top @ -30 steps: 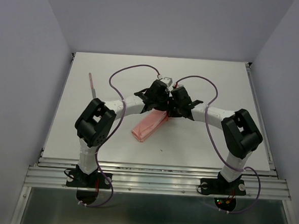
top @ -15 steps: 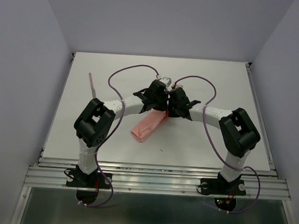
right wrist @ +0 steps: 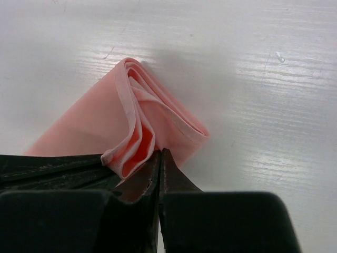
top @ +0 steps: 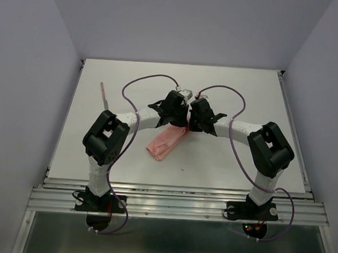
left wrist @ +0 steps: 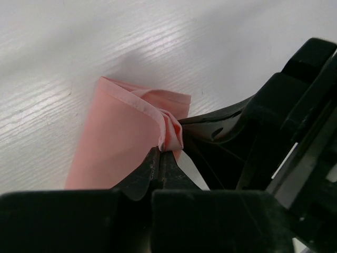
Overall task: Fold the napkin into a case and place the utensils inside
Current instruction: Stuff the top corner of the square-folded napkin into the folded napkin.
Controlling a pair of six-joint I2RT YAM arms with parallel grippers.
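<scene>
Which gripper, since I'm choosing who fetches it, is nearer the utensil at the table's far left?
Left, narrowly. The left gripper, shut on the napkin's far end, sits right of the utensil; the right gripper pinches that same end from the farther side.

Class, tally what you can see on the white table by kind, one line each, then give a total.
Black two-finger grippers: 2 (left gripper, right gripper)
Folded salmon-pink cloth napkin: 1
Thin pink-and-silvery utensil: 1 visible
Total: 4

Narrow folded pink napkin (top: 164,144), utensils (top: 104,96) apart
</scene>
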